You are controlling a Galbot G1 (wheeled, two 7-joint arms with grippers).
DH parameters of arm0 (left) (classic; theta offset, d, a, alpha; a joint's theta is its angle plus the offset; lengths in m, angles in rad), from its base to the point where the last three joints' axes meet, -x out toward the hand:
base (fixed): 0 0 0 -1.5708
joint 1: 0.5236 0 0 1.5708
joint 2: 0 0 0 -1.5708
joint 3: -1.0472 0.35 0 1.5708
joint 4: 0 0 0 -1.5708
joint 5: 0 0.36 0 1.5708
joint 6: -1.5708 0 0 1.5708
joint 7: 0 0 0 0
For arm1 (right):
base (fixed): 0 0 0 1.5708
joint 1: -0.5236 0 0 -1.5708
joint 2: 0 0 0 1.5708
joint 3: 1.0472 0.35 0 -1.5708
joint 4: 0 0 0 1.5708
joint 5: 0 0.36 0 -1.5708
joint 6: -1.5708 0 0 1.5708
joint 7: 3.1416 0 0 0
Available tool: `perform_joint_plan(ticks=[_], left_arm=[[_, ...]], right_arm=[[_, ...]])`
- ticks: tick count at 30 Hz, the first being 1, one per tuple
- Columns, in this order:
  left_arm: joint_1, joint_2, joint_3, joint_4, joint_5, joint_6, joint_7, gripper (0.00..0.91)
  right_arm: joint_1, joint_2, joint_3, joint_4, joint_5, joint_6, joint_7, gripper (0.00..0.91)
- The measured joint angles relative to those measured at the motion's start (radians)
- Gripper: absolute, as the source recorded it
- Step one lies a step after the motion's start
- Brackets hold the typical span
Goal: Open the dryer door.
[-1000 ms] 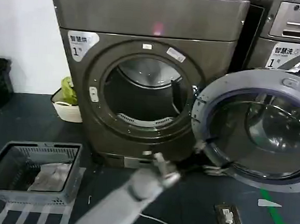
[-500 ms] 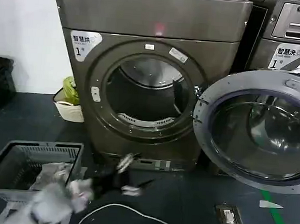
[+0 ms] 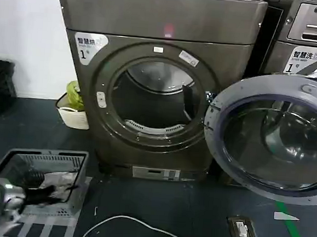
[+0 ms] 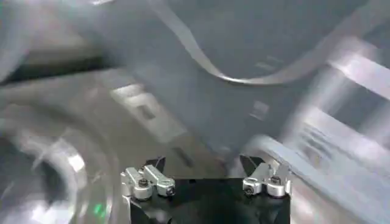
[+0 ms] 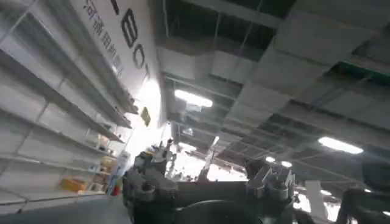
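The dryer door [image 3: 275,137] hangs wide open on the right of the dryer [image 3: 156,80], hinged at the right edge of the drum opening [image 3: 153,99], its grey inner face and dark glass bowl turned out toward the camera. It stands upright, its round face fronting the LG-badged machine [image 3: 311,31] behind it. Down at the lower left, the left gripper [image 3: 32,188] sits low over the grey basket [image 3: 38,180], arm folded in close to the body, fingers parted and holding nothing. A white cable [image 3: 160,234] snakes across the dark floor below the dryer. The right gripper [image 5: 207,182] points up at ceiling lights, fingers spread and empty.
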Motion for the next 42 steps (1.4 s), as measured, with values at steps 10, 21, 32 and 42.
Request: perform_joint_plan(ticks=[10,21,32,42], left_arm=[[-0.101,-0.055,-0.033,0.11,0.428,-0.03,0.023,0.907],[-0.232,-0.088,0.051,0.229,0.441,-0.029,0.066,0.907],[-0.232,-0.078,0.056,0.247,0.385,0.077,0.121,0.907],[-0.231,-0.077,0.06,0.248,0.362,0.089,0.127,0.907]], right_arm=[[-0.007,0.017,0.005,0.001,0.0,0.027,-0.026,0.907],[-0.007,0.018,0.001,-0.017,0.004,0.043,-0.027,0.907],[-0.004,0.027,-0.004,-0.016,-0.003,0.068,-0.049,0.907],[-0.002,0.025,-0.011,-0.021,-0.005,0.067,-0.05,0.907]])
